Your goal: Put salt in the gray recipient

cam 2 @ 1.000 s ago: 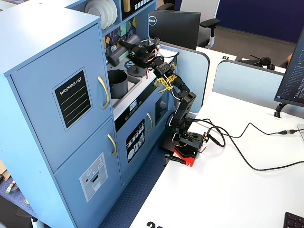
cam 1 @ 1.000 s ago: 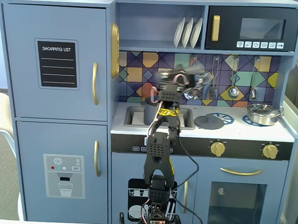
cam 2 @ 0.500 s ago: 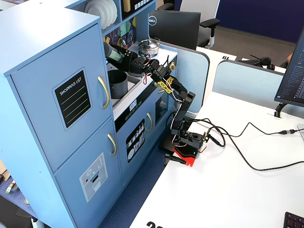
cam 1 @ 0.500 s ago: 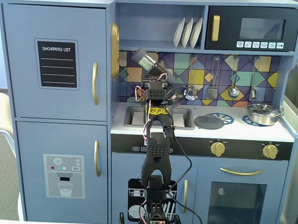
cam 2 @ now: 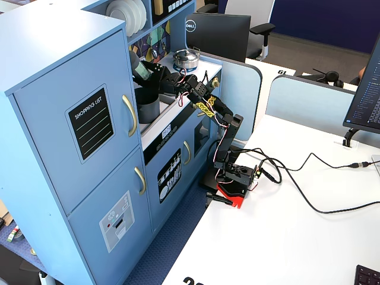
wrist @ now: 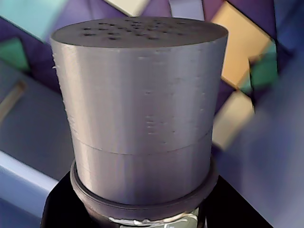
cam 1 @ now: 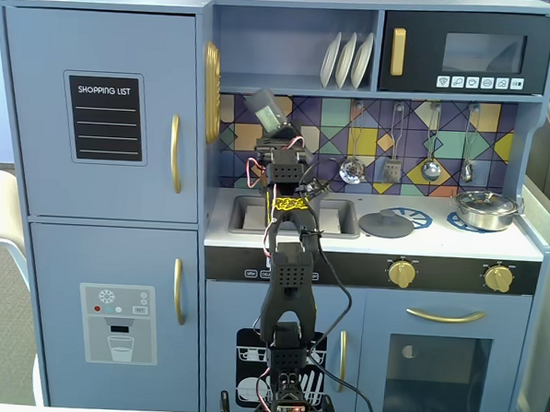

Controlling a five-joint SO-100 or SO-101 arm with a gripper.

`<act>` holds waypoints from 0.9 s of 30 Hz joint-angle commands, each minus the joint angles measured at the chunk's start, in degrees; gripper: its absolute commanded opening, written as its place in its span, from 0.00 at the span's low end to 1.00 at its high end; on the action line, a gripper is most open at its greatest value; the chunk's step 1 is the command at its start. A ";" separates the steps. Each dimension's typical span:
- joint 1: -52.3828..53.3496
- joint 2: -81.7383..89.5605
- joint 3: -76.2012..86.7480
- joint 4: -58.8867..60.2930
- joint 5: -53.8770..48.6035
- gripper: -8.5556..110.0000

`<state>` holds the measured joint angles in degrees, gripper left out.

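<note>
One salt (cam 1: 266, 110) between closed jaws, tilted.

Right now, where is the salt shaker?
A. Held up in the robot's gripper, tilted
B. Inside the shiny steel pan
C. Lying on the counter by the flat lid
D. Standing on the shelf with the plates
A. The gripper holds the salt shaker tilted in the air, above the sink where the gray pot stands.

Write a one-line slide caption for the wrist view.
Close-up of the gray salt shaker held in the gripper, its perforated top toward the toy kitchen's colorful tiled backsplash.
</note>
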<state>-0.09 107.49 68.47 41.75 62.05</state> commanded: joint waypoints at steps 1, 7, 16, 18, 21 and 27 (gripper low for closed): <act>1.49 1.14 -0.44 -0.97 -0.79 0.07; -4.57 0.79 -4.13 -12.66 -2.90 0.07; -3.43 -1.67 -6.77 -9.05 -1.58 0.07; -0.88 -0.53 -1.93 -8.35 -1.23 0.07; 1.93 1.14 4.66 -8.35 -0.79 0.07; 0.18 0.09 3.87 -10.81 -0.97 0.07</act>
<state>1.23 104.50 75.85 32.96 60.73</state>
